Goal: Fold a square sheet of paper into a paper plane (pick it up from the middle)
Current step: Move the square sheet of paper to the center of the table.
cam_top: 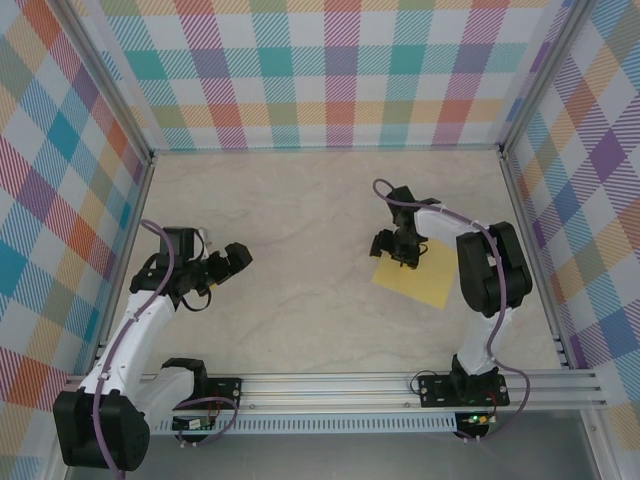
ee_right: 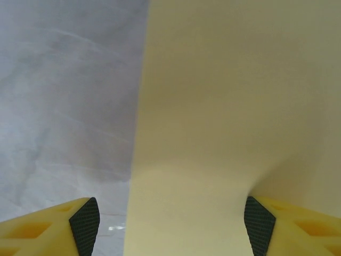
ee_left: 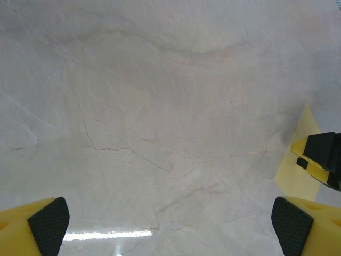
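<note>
I see the square sheet of paper [cam_top: 420,284] — plain pale yellow, unfolded — lying on the table [cam_top: 300,230] right of centre, turned askew to the table's edges. Up close it isn't quite flat — one part bows upward.

We see wide bare table [cam_top: 300,220] in the middle; walls [cam_top: 330,80] close three sides, paper [cam_top: 415,283] lies right.
</note>
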Robot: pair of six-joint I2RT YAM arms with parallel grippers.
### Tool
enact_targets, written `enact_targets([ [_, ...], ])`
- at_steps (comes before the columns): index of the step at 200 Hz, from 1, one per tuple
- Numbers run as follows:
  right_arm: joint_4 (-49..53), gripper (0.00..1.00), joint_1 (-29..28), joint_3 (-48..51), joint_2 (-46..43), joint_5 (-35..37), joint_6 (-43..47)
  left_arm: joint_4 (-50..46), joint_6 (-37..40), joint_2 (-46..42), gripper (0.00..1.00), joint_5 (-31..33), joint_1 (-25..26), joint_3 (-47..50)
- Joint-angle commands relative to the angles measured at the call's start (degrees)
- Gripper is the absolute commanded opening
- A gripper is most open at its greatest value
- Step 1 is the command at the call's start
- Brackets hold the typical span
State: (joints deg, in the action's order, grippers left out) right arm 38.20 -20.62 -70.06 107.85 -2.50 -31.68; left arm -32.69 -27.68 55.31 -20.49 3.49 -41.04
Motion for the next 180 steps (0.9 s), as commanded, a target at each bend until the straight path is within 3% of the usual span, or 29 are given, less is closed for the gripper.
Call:
enact_targets([
  [1, -2.56, 0.74, -2.71, 1.67, 2.8, -6.59, 2.82, 0.17, -0.7, -0.99, 1.0, -0.17, -0.11, -0.12],
  [75, -5.55, 0.72, -13.85, 1.58, 4.28, -15.19, 9.15, 4.95, -3.68, 0.29, 1.0, -2.6, 1.57, 3.73],
  [107, -3.91, 0.72, -18.06, -3.7, 6.49, -14.74, 4.99, 7.62, -5.94, 1.17, 1.0, -2.21, 4.21, 5.52],
  [149, -0.14, 0.71, -18.08, -6.84, -2.38, -3.69, 2.36, 8.32, -7.46, 2.17, 1.0, -1.57, 8.22, 5.44],
  [180, 0.23, 0.72, -14.92, -2.82, -7.27, 1.68, 1.06, 9.35, -9.07, 2.17, 1.0, -0.39, 12.13, 5.96],
])
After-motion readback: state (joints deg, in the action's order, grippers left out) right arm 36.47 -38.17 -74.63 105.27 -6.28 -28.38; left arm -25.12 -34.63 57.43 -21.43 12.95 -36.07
